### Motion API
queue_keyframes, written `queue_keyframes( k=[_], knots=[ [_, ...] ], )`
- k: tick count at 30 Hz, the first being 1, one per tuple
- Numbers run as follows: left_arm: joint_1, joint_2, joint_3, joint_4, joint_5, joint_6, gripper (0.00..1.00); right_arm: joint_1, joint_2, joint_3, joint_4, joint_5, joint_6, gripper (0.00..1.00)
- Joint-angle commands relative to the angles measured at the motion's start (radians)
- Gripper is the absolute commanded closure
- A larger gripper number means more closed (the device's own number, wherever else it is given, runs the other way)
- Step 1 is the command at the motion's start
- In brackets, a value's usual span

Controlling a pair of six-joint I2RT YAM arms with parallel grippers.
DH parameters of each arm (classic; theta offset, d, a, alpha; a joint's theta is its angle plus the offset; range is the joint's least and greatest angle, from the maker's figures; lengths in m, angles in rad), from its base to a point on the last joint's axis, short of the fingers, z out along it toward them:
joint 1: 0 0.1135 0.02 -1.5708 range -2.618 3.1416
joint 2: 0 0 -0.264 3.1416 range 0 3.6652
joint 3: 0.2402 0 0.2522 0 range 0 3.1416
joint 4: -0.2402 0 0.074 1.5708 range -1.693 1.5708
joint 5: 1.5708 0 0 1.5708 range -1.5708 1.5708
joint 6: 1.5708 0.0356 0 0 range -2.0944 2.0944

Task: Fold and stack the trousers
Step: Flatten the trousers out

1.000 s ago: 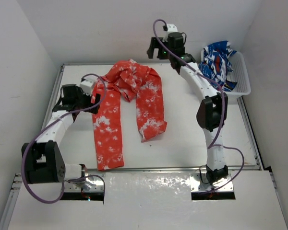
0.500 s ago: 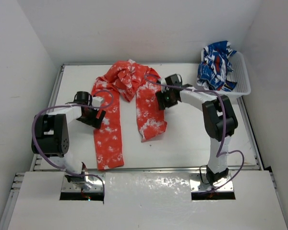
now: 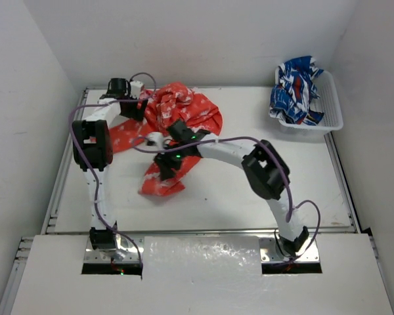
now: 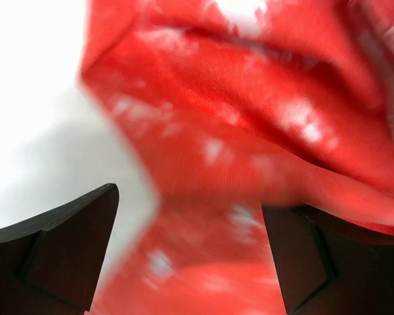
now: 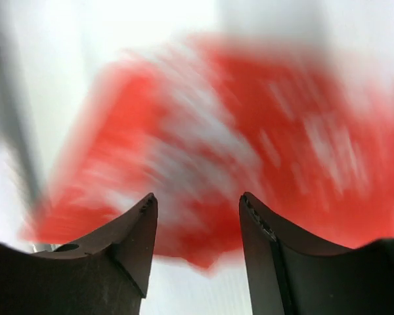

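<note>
While bunched up, trousers: I may fold creases in.
Left gripper: spread over cloth, may grab several layers.
Right gripper: spread, empty, may snag.

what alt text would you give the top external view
Red-orange speckled trousers lie bunched toward the far left of a white table, with the left arm along the left edge and the right arm stretched across, both ending at the cloth. A white basket at the far right holds a blue, white and red garment.
</note>
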Motion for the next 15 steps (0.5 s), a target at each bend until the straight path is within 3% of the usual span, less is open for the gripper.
queue_keyframes(
  k=[1, 2, 5, 6, 8, 11, 13, 15],
  knots=[
    [-0.005, -0.008, 0.225, -0.019, 0.193, -0.073, 0.12, 0.058, 0.049, 0.265, 0.123, -0.203, 0.047, 0.48],
    [-0.005, -0.048, 0.243, -0.02, 0.216, -0.061, 0.1, 0.05, 0.041, 0.263, 0.252, -0.227, 0.181, 0.44],
    [0.002, -0.13, 0.228, -0.034, 0.25, -0.027, 0.06, -0.003, -0.016, 0.192, 0.4, -0.217, 0.318, 0.38],
    [0.005, -0.193, 0.203, -0.046, 0.258, 0.0, 0.05, -0.023, -0.061, 0.121, 0.505, -0.177, 0.354, 0.29],
    [0.01, -0.256, 0.171, -0.112, 0.286, 0.039, 0.04, -0.097, -0.105, 0.062, 0.554, -0.063, 0.434, 0.25],
    [0.012, -0.396, 0.047, -0.21, 0.319, 0.117, 0.04, -0.2, -0.1, 0.069, 0.467, 0.284, 0.452, 0.33],
    [0.011, -0.497, -0.073, -0.287, 0.344, 0.163, 0.07, -0.27, 0.005, 0.23, 0.284, 0.472, 0.478, 0.37],
    [0.011, -0.584, -0.2, -0.365, 0.385, 0.204, 0.12, -0.341, 0.091, 0.402, 0.207, 0.458, 0.614, 0.4]
  ],
)
